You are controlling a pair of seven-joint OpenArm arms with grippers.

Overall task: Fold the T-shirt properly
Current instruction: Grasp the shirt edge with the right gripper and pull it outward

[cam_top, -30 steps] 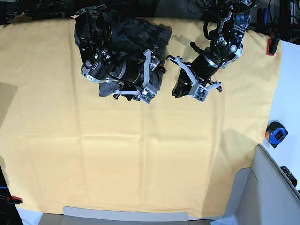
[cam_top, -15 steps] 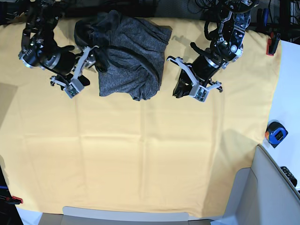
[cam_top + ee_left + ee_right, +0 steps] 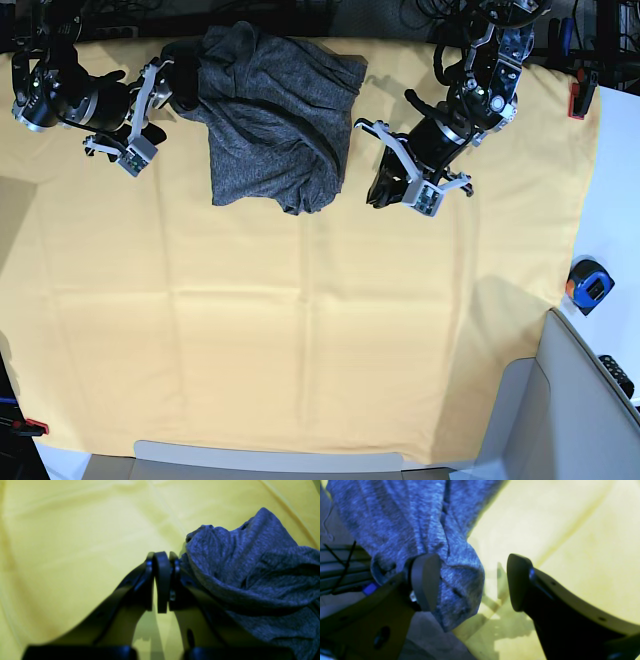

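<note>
Heather-grey knit, the T-shirt lies bunched near the far edge of the yellow-orange cloth sheet, folded over itself in an uneven heap with one sleeve trailing toward the base view's left.

We see our right gripper at that left end of the garment, its jaws standing wide apart. In the right wrist view one finger hovers above the sleeve's cuff, while the other finger stands clear over the bare sheet; the cuff lies below them, but the jaws are not pinched on it.

Our left gripper hovers above the sheet just beside the shirt's other edge, on the base view's right. In the left wrist view its pads are pressed flat together with nothing caught between them, and a rumpled fold of the T-shirt lies below the fingers, clear of them.

A tape measure sits off the sheet at the table's right edge.
</note>
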